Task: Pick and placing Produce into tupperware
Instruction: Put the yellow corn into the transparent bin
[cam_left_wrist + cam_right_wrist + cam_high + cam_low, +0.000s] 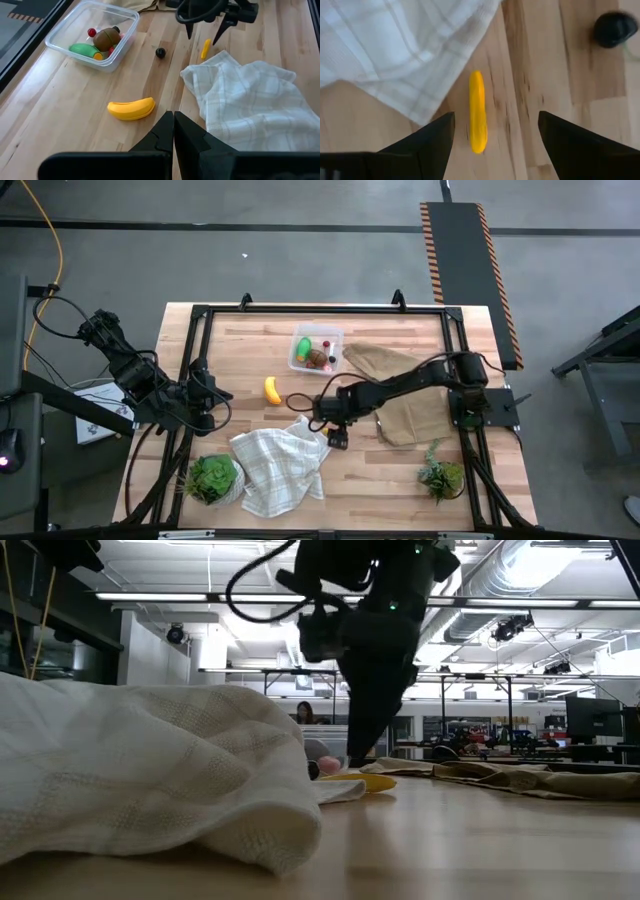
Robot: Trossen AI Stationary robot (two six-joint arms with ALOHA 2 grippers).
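High view: right gripper (322, 413) is held low over the table centre, beside the white checked cloth (280, 468). The tupperware (316, 348) sits further back; the banana (272, 389) lies apart from it.

Left wrist view: left gripper (173, 131) fingers are seen pressed together. Kiwi (106, 38) and green piece (83, 49) are seen inside the tupperware.

Right wrist view: fingers spread wide, small yellow piece (477, 111) between them, untouched; dark berry (615, 28) nearby.
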